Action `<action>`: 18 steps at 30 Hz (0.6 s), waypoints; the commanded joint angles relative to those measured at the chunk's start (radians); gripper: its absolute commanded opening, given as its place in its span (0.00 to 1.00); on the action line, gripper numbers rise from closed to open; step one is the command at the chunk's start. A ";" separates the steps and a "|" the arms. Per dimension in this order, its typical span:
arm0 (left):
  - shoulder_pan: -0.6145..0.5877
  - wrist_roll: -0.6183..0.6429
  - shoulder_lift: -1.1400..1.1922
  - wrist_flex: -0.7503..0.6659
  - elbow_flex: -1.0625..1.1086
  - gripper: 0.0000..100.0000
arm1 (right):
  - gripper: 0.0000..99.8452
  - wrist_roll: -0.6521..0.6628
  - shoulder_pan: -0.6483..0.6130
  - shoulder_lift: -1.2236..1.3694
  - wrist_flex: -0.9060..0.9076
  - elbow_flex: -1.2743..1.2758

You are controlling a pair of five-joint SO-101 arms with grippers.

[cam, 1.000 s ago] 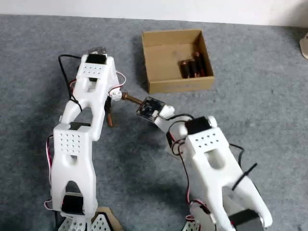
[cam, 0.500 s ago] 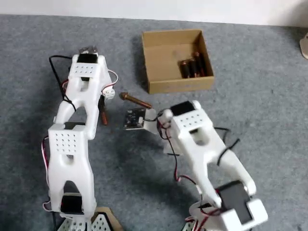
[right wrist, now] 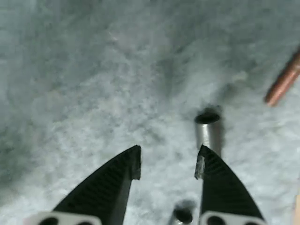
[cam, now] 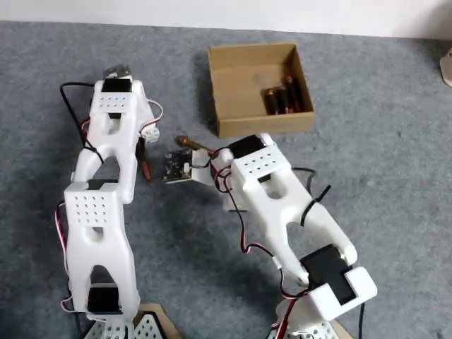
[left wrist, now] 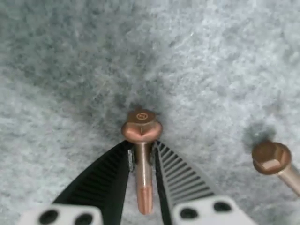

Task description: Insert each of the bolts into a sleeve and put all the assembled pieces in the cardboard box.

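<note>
Bolt-into-sleeve step: the left gripper (left wrist: 142, 153) clamps a bolt (left wrist: 142, 130), left of centre in the high view. The right gripper (right wrist: 168, 161) gapes wide beside a sleeve (right wrist: 207, 127) lying on its side — closing on it seems next. Cardboard box (cam: 265, 125) sits upper centre.

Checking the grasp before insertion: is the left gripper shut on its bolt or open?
Shut on the bolt: the left gripper's fingers press its shank from both sides, head past their tips.
</note>
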 commanded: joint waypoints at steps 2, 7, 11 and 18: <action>-0.015 0.002 -0.093 -0.009 -0.056 0.00 | 0.19 0.040 -0.012 0.054 -0.050 -0.050; -0.015 0.002 -0.093 -0.009 -0.056 0.00 | 0.19 0.040 -0.010 0.162 -0.111 -0.053; -0.015 0.002 -0.094 -0.009 -0.056 0.00 | 0.19 0.040 -0.008 0.205 -0.139 -0.053; -0.015 0.002 -0.094 -0.009 -0.056 0.00 | 0.19 0.034 0.012 0.171 -0.133 -0.054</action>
